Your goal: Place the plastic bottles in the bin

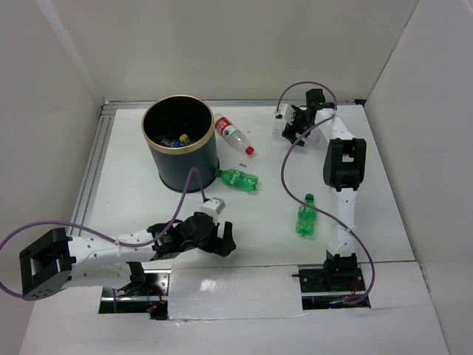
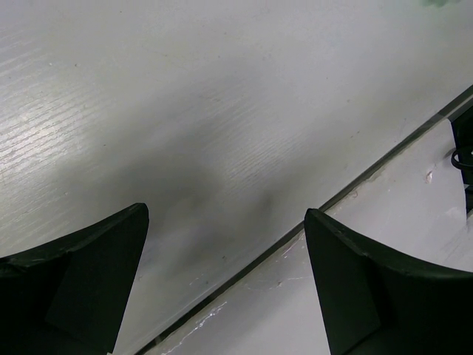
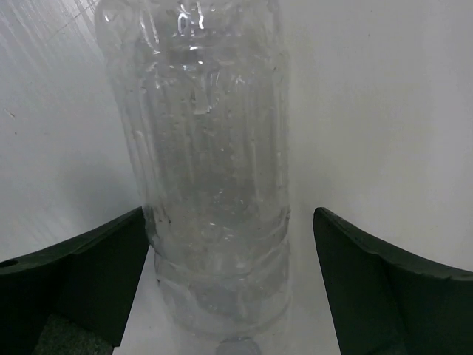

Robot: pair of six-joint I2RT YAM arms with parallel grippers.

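Clear bottle (image 3: 211,170) is recorded between the fingers of the right tool (image 3: 229,218), apparently lying on the counter (image 3: 377,89). Its long axis runs straight away from the wrist, square to the closing line. The right tool is held apart, with nothing clamped; one finger is just beside the bottle wall and a gap shows at the other. The left tool (image 2: 225,213) is likewise apart and empty, over bare counter at the near edge. The bin (image 1: 179,140), with bottles seen inside, stands well to the left of the right tool; a red-labelled bottle (image 1: 233,134) lies between them. The right arm is judged the nearer; closing, then a leftward carry, is called for.
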